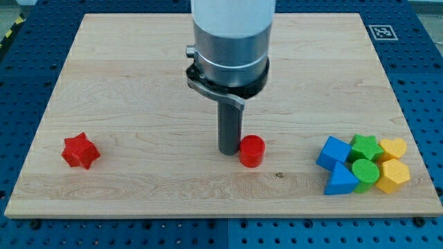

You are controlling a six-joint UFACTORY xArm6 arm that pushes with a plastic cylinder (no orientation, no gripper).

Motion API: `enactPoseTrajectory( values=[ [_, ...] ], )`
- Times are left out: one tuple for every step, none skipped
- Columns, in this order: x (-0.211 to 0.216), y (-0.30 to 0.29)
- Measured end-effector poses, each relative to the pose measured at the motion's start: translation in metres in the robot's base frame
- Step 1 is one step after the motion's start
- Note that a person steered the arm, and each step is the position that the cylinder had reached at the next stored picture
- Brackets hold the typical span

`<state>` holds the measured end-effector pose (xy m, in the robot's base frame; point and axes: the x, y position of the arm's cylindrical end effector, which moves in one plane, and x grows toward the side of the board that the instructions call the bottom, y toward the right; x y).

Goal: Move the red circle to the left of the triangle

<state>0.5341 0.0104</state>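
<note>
The red circle (251, 151) is a short red cylinder standing on the wooden board, a little right of centre near the view's bottom. My tip (228, 152) rests on the board just to its left, touching or almost touching its side. The blue triangle (340, 180) lies at the view's bottom right, at the lower left of a tight cluster of blocks. The red circle is well to the left of it, with open board between.
The cluster holds a blue block (333, 151), a green star (366, 146), a green circle (364, 169), a yellow heart (394, 147) and a yellow hexagon (392, 176). A red star (79, 151) lies at the far left. The board's (138, 83) bottom edge is close.
</note>
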Motion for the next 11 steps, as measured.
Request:
enactPoseTrajectory(
  values=[
    [-0.002, 0.01],
    [-0.02, 0.015],
    [0.002, 0.016],
    [0.005, 0.017],
    [0.005, 0.017],
    [0.004, 0.023],
    [0.009, 0.057],
    [0.039, 0.058],
    [0.037, 0.063],
    [0.035, 0.085],
    [0.035, 0.085]
  ],
)
